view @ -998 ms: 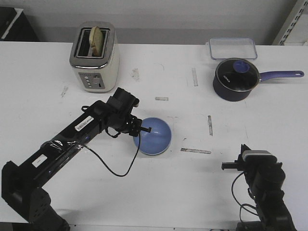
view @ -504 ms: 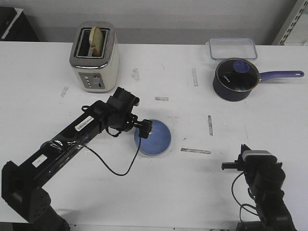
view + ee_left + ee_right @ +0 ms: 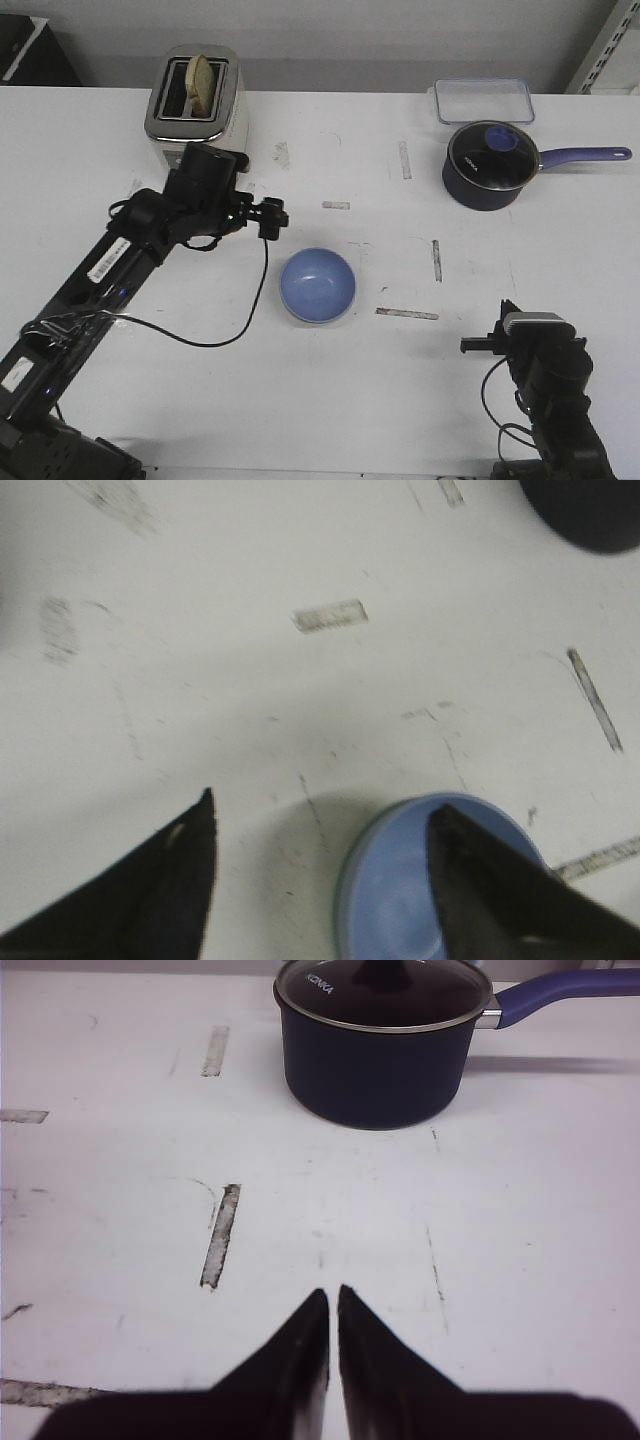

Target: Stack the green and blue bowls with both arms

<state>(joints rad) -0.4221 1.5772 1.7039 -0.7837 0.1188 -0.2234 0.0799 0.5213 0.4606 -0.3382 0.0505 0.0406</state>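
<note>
The blue bowl stands upright on the white table, near its middle. In the left wrist view no green edge shows round the blue bowl; I cannot tell whether the green bowl is under it. My left gripper hangs open up and to the left of the bowl, between it and the toaster, holding nothing. The left wrist view shows its fingers wide apart, one fingertip lying in front of the bowl. My right gripper is shut and empty, low at the table's front right.
A cream toaster with a slice in it stands at the back left. A dark navy saucepan with a lid and long purple handle sits at the back right, a clear plastic container behind it. Tape marks dot the table.
My left gripper held the blue bowl tilted by its rim, then let go. It has pulled back up and left toward the toaster. The bowl now rests level. The right arm has not moved.
</note>
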